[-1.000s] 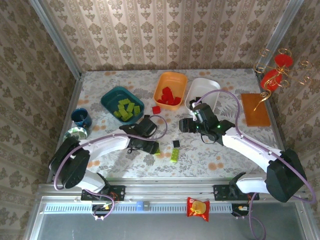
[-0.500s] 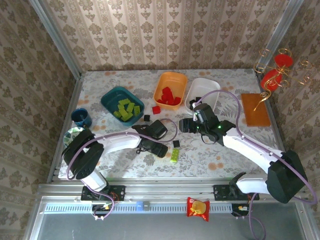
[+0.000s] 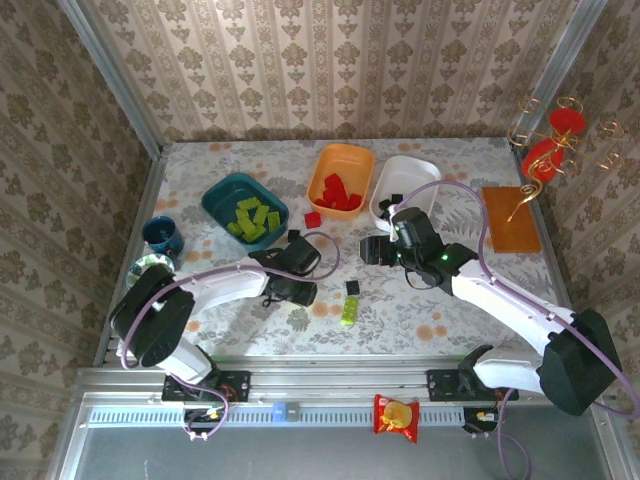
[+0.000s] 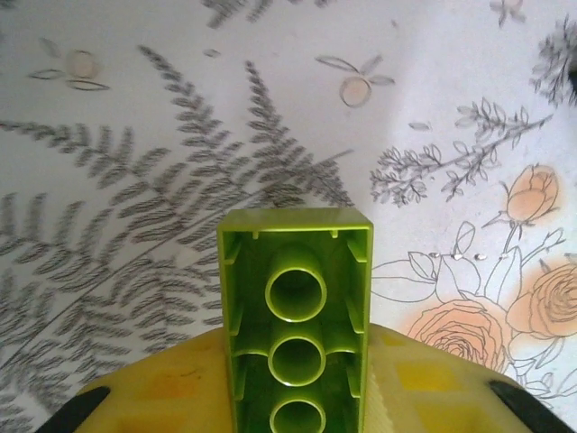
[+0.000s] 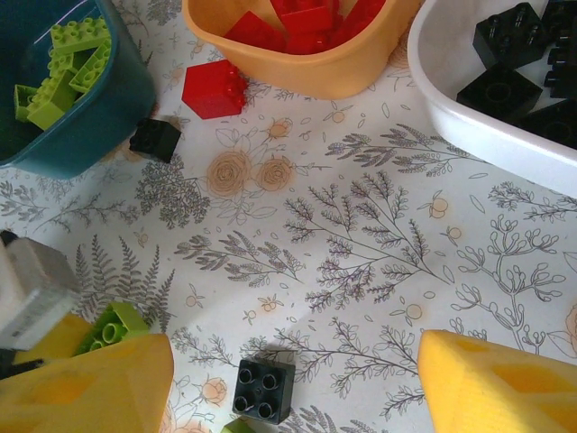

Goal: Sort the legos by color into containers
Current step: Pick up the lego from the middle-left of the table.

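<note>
Near the front middle of the table (image 3: 450,160), the left gripper (image 3: 298,292) is clamped on a lime green brick (image 4: 296,316). This looks like the delivery step: carry it to the dark teal tub (image 3: 213,192) and release. Meanwhile the right gripper (image 5: 297,352) hangs spread-jawed over bare tablecloth.

Table (image 3: 425,312) front stands free — black brick (image 3: 352,287) and lime brick (image 3: 349,311) lie at centre.

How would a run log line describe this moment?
left fingers: shut on green lego | right fingers: open, empty, above table
</note>
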`<state>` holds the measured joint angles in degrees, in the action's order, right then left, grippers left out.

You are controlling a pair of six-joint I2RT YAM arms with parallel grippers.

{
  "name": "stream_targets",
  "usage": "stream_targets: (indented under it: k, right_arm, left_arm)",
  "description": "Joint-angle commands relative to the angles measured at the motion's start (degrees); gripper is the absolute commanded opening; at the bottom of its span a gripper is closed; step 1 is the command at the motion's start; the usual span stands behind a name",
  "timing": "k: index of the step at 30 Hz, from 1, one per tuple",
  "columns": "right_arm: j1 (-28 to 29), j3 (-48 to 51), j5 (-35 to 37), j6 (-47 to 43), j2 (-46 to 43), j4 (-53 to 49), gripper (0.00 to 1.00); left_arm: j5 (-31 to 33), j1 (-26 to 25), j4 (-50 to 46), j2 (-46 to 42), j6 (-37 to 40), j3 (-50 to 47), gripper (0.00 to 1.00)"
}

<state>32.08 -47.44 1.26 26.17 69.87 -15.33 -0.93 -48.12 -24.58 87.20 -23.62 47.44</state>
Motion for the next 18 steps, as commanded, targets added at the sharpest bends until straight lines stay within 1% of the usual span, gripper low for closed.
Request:
stream_targets:
  k: [1,4,6,9,13,16,18]
  right_arm:
    - [-0.23,-0.29,-0.47,1.42,0.01,0.5,0.73]
    - [-0.26,-0.08,-0.3,1.69,-0.36,0.57,0.73]
    - [-0.26,-0.11,-0.12,1.77,-0.34,0.48,0.73]
    - [-0.26,-0.06,0.06,1.86,0.0,0.58,0.73]
    - [-0.35,-0.02,-0.27,2.38,0.6,0.74,0.73]
    - [-0.3,0.39,-0.29,2.87,0.79,0.93,0.73]
    - [-0.32,0.84,-0.38,3.18,0.82,1.09,0.73]
  left_arm:
    - [-1.0,2.64,1.59,-4.7,-1.79,-0.71,0.29]
    - [1.46,5.82,2.38,-9.65,-1.84,-0.05,0.28]
    - [4.66,9.06,2.55,-12.48,-1.26,1.06,0.28]
    - [8.4,14.59,4.53,-14.03,-0.75,3.1,0.28]
    - [14.21,20.51,9.37,-11.26,-0.03,5.97,0.26]
    - [15.65,24.59,13.94,-7.23,0.19,8.3,0.26]
    - [15.44,26.61,15.06,-3.67,0.15,10.85,0.26]
